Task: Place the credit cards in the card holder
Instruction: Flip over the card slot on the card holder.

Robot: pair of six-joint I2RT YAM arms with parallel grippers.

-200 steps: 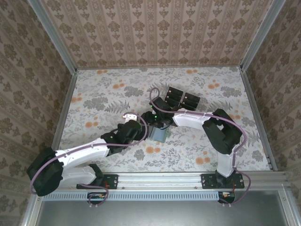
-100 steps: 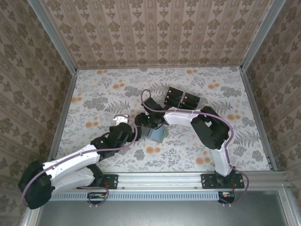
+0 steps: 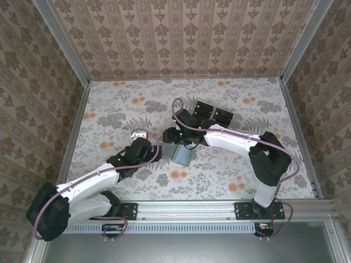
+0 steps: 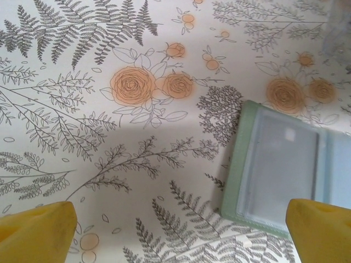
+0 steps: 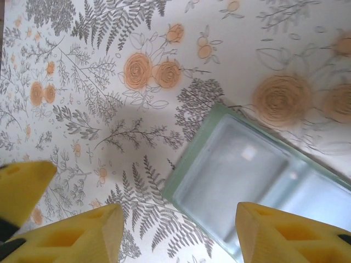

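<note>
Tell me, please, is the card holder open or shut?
Open: the card holder lies spread flat, clear inner pockets facing up.

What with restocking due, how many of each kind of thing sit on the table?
Card holder: 1
Black card groups: 2 (single cards too small to count)
Total: 3

No lettering, number or brand is showing legibly in any view. The credit cards (image 3: 222,115) are lying on the patterned table (image 3: 120,109), and their black faces are coming out too small to read. The card holder (image 4: 277,164) is showing only plain green edging and clear pockets.
</note>
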